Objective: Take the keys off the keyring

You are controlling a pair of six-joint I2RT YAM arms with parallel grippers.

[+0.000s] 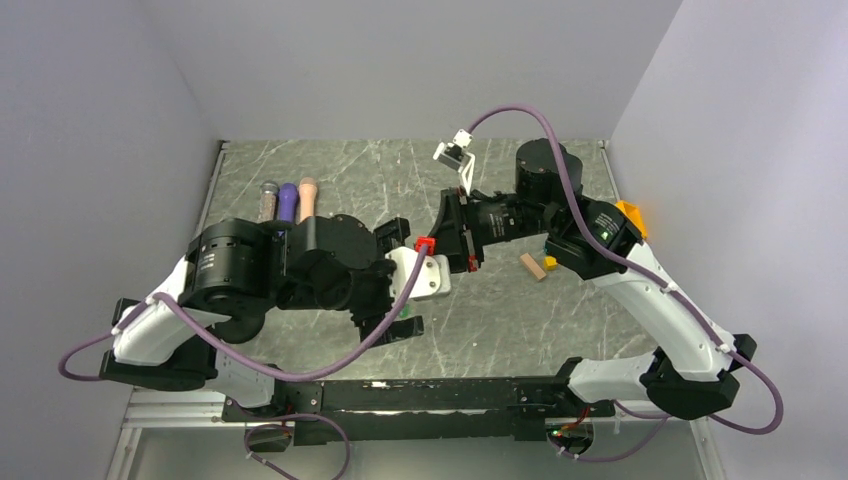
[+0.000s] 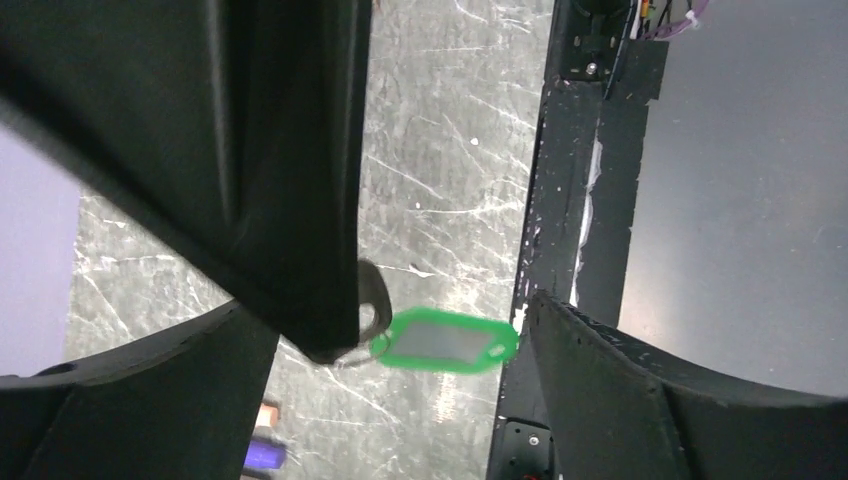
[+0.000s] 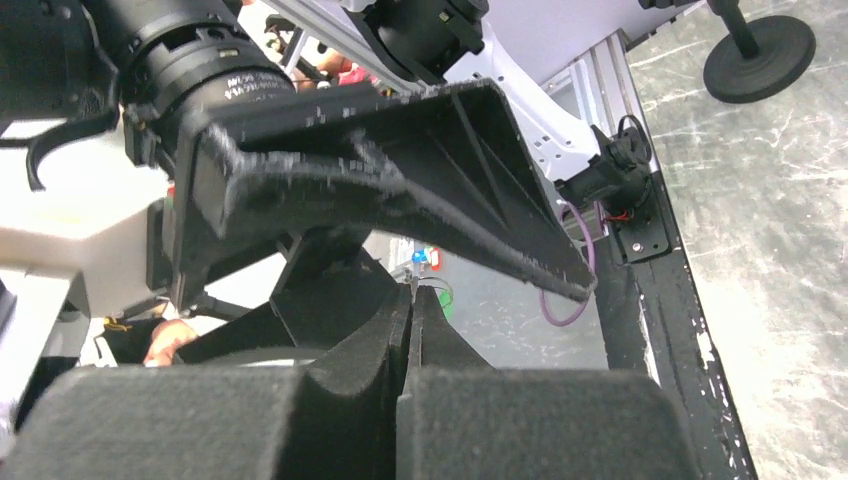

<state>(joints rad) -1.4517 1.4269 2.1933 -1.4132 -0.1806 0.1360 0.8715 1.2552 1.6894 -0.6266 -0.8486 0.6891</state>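
The green tag (image 2: 445, 341) hangs in the air from a thin silvery keyring (image 2: 352, 357), above the marble table. A dark rounded piece (image 2: 373, 296) sits on the same ring. My right gripper (image 3: 413, 297) is shut, with the ring's wire and a sliver of the green tag (image 3: 444, 300) showing just past its tips. In the left wrist view its black fingers (image 2: 290, 200) come in from the upper left. My left gripper (image 2: 390, 305) is open, its two fingers standing wide on either side of the tag. In the top view the two grippers, left (image 1: 403, 280) and right (image 1: 447, 240), meet mid-table.
Three microphones (image 1: 288, 200) lie at the back left. A wooden block (image 1: 532, 266), a yellow block (image 1: 550, 263) and an orange piece (image 1: 630, 212) lie by the right arm. The black front rail (image 2: 560, 200) runs below the tag.
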